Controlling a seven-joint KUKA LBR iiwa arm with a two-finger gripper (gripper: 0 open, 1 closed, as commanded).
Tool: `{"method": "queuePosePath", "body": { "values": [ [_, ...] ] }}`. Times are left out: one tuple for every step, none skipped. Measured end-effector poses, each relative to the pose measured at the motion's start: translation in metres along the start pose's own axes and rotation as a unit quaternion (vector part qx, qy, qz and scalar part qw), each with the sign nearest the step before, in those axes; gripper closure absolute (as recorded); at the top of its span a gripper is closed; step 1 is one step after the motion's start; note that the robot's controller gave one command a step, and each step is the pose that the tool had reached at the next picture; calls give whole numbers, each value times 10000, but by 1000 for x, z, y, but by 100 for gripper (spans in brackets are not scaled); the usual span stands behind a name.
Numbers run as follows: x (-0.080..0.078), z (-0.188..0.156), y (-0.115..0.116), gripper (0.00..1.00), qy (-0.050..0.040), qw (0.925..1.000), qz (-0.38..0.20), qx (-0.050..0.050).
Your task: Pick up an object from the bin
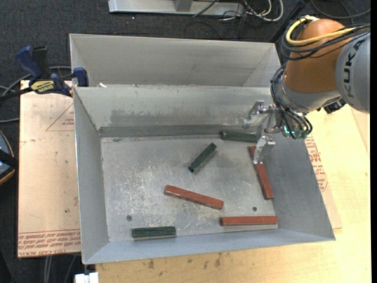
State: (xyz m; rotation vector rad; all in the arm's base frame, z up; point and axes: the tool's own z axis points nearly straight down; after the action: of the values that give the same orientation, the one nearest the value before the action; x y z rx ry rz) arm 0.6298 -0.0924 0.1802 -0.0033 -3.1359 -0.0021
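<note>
We see six bars in the bin (88,158): back bar (238,136) against the rear wall, right bar (263,178) before it, centre bar (202,157), low bar (193,197) before that, front-left bar (154,232) and front-right bar (248,221) well apart.

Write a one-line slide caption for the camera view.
Pincer at the far end of a red-brown rectangular bar, right side of the grey metal bin.

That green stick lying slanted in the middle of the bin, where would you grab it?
Around its middle, straight down from above and squeezing across its narrow width: the green stick lies flat, long and thin, with bare bin floor along both long sides.
</note>
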Motion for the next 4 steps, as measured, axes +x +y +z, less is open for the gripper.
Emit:
{"method": "queuePosePath", "body": {
  "values": [
    [-2,-5,0,0,-39,10000,-8,6],
    [-13,46,27,0,-77,9998,181,7],
    [-13,95,41,0,-15,9992,396,-9],
    [2,101,66,0,-86,9999,-58,20]
  ]
}}
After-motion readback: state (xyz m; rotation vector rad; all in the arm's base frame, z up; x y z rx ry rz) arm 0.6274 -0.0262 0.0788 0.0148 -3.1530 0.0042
